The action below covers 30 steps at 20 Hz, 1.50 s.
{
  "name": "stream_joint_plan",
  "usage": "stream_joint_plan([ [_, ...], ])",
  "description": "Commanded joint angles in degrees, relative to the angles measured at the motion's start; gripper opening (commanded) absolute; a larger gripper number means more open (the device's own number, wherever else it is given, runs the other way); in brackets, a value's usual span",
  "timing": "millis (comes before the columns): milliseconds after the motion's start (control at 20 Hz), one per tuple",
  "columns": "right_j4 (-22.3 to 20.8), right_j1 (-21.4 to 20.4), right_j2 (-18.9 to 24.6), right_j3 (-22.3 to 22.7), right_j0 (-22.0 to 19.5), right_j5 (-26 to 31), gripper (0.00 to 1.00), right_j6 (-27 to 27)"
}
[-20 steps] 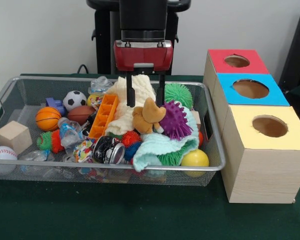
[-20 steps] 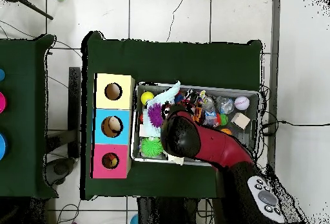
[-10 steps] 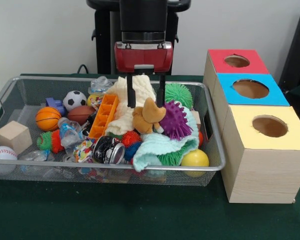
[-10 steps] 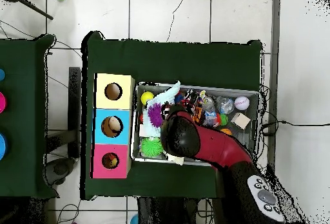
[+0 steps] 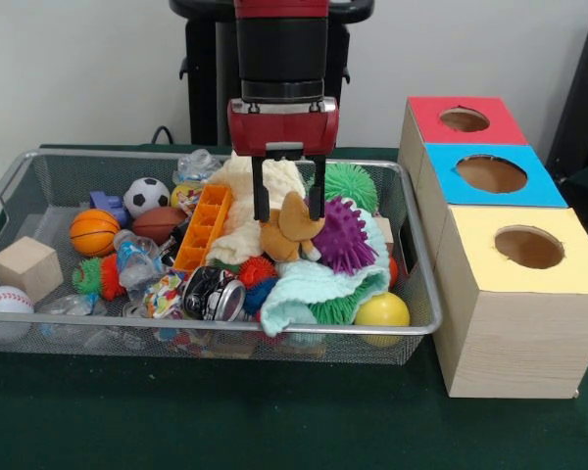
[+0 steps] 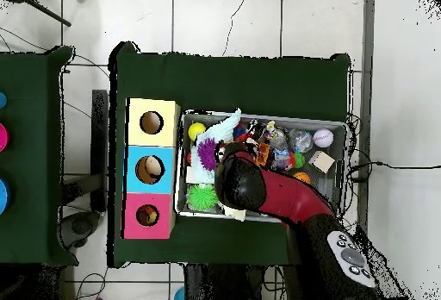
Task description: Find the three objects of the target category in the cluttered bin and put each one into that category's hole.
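The wire bin (image 5: pixel 416 257) holds a heap of toys. A brown plush animal (image 5: pixel 286 233) lies on top of a cream cloth (image 5: pixel 243 217), beside a purple spiky ball (image 5: pixel 345 237). My gripper (image 5: pixel 288 204) hangs open right over the plush, one finger (image 5: pixel 261 199) on each side of its head, with no grip on it. In the overhead view the red arm (image 6: pixel 258 191) covers the gripper and the middle of the bin (image 6: pixel 263 115). Three boxes with round holes stand beside the bin: red (image 5: pixel 463 119), blue (image 5: pixel 490 174) and yellow (image 5: pixel 529 248).
Around the plush lie a green spiky ball (image 5: pixel 351 183), a mint cloth (image 5: pixel 314 286), a yellow ball (image 5: pixel 382 310) and an orange tray (image 5: pixel 202 227). The bin's left part holds a basketball (image 5: pixel 94 232), soccer ball (image 5: pixel 146 196), football (image 5: pixel 159 223), baseball (image 5: pixel 5 302) and wooden cube (image 5: pixel 25 267).
The gripper has come down a little, so its open fingers now reach beside the plush animal's head. The toys have not moved.
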Motion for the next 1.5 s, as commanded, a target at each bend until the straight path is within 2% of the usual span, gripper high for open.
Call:
stream_joint_plan([
  [50,-1.4,4.6,3.3,1.0,-0.9,-2.8,1.0,10.3],
  [350,-1.2,4.0,3.6,1.1,-1.3,-1.0,1.0,9.6],
  [400,-1.4,4.0,3.5,1.0,-1.3,-0.6,0.0,9.3],
  [1050,-1.3,2.0,3.0,1.0,-0.9,1.7,0.0,8.4],
  [1150,-0.5,-0.4,2.1,1.9,-0.1,3.6,0.0,8.9],
  [1500,2.6,-13.7,-3.1,4.5,5.1,15.2,0.0,10.6],
])
